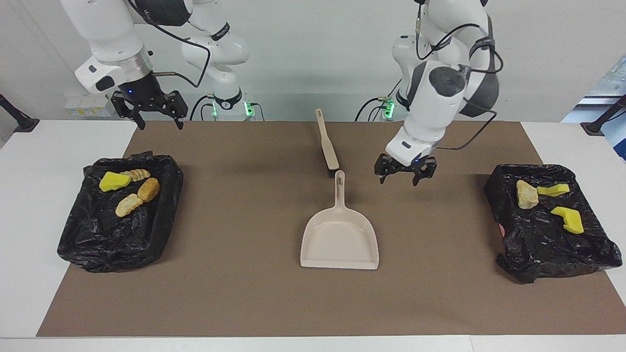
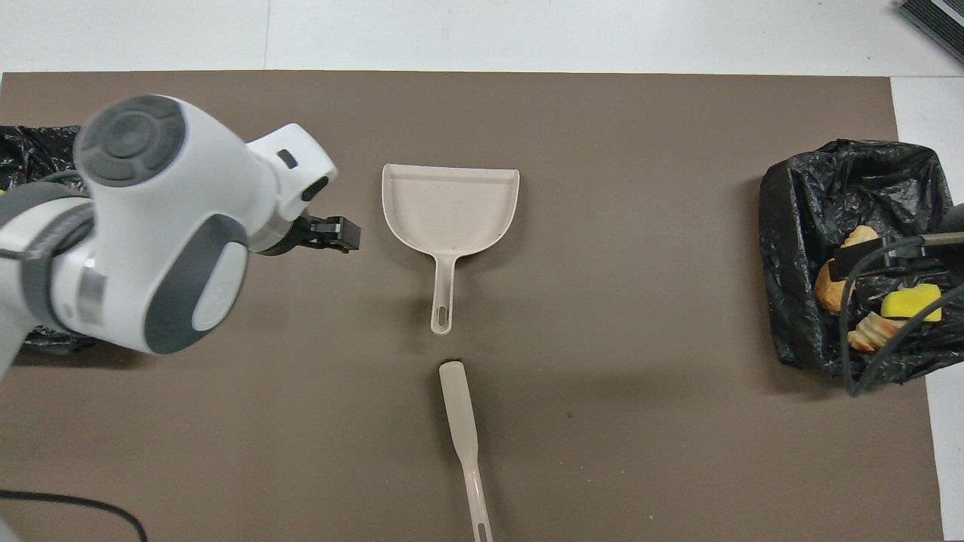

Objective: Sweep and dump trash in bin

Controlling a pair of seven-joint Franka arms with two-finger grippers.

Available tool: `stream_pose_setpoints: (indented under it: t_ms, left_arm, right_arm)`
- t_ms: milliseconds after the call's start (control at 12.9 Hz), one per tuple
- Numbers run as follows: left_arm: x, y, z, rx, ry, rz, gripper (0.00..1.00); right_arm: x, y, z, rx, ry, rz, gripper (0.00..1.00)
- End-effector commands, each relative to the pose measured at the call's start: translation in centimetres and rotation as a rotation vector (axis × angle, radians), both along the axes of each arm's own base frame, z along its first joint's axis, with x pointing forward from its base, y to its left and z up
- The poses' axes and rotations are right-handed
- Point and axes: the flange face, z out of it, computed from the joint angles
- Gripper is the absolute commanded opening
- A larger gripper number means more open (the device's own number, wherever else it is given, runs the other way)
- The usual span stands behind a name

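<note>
Both Franka arms hang over a white counter (image 1: 58, 146) covered by a wide brown mat (image 1: 244, 293).

Two bins lined with black bags sit on the mat. The bin at the right arm's end (image 1: 120, 215) holds four pieces of the trash (image 1: 131, 188): one yellow sponge bit and three tan bread-like chunks. The bin at the left arm's end (image 1: 547, 225) holds three more: a tan chunk and two yellow bits. No scraps lie loose on the mat.

The beige dustpan (image 1: 341, 237) lies flat mid-mat, empty, its handle pointing toward the robots. The brush (image 1: 326, 142) lies just beside the handle's tip, nearer the robots.

The left gripper (image 1: 405, 172) hovers over bare mat between dustpan and bin, fingers apart, holding nothing. The right gripper (image 1: 149, 108) waits above the mat's edge near its own bin, fingers apart, empty.

Risks, as I judge them:
- The sweeping looks finished. Any needless low pass by the left gripper could snag the loose bag plastic and tip scraps back out.
- The dustpan handle and brush sit close together, so a reach for one may nudge the other.

Room: plain pale wall, and green lights at the arm bases.
</note>
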Motion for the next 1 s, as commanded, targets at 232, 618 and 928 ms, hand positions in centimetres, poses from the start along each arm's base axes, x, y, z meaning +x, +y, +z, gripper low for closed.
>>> stream_pose_setpoints:
  t_ms: [232, 618, 928]
  left_arm:
    - [-1.9, 12.0, 11.5, 0.011, -0.063, -0.045, 1.0]
    - [-2.5, 15.8, 15.9, 0.019, -0.052, -0.029, 1.0]
    - [-3.6, 15.8, 14.8, 0.019, 0.008, -0.047, 1.0]
  right_arm:
    - [-0.6, -0.1, 0.2, 0.0, 0.01, -0.01, 1.0]
    - [-0.6, -0.1, 0.2, 0.001, 0.01, -0.01, 1.0]
    - [-0.6, -0.1, 0.1, -0.001, 0.012, -0.01, 1.0]
